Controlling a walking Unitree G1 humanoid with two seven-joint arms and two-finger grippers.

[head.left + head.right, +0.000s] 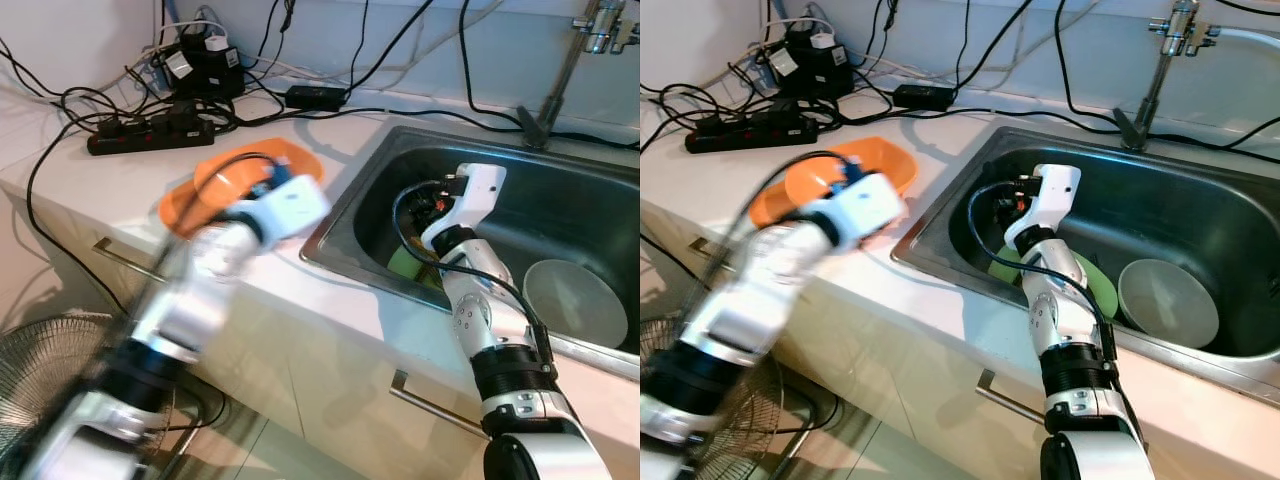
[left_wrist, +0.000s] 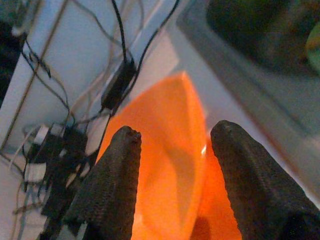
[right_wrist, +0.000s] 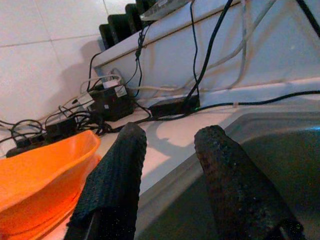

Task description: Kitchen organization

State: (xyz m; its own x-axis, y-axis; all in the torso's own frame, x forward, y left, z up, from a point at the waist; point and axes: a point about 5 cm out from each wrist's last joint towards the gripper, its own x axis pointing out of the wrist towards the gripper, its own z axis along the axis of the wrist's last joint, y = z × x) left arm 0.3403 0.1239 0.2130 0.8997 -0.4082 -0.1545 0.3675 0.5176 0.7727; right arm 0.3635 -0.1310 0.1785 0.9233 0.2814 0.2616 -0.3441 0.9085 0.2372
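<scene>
A: Where are the dishes at the moment?

B: Two orange bowls [image 1: 885, 165], one on the other, stand on the white counter [image 1: 130, 185], just beside the left rim of the steel sink [image 1: 1200, 215]. Inside the sink sit a green plate [image 1: 1095, 285] and a pale grey bowl [image 1: 1168, 302], the bowl to the right of the plate, low in the basin.

A: And the left arm?

B: It reaches over the counter to the orange bowls. In the head views that arm is smeared with blur, so its wrist is hard to read there. The wrist camera is clearer: the left gripper [image 2: 172, 150] hovers above the bowls with its two black fingers [image 2: 117, 185] spread well apart, the orange surface showing between them. Nothing is held.

A: Is it touching the bowls?

B: Possibly very near, but I cannot tell from these pictures whether the tips make contact.

A: The right arm?

B: It is bent over the sink's left part, above the green plate. The right gripper [image 3: 170, 150] has its fingers [image 3: 117, 175] apart too, with nothing between them; past them lie the sink's edge, the counter and the orange bowls.

A: What else is around?

B: A black power strip [image 1: 150, 135] and a tangle of black cables [image 1: 330, 95] lie at the back of the counter against the wall. A tap [image 1: 1155, 70] stands behind the sink, and a fan's wire guard [image 1: 50, 370] shows on the floor at lower left.
</scene>
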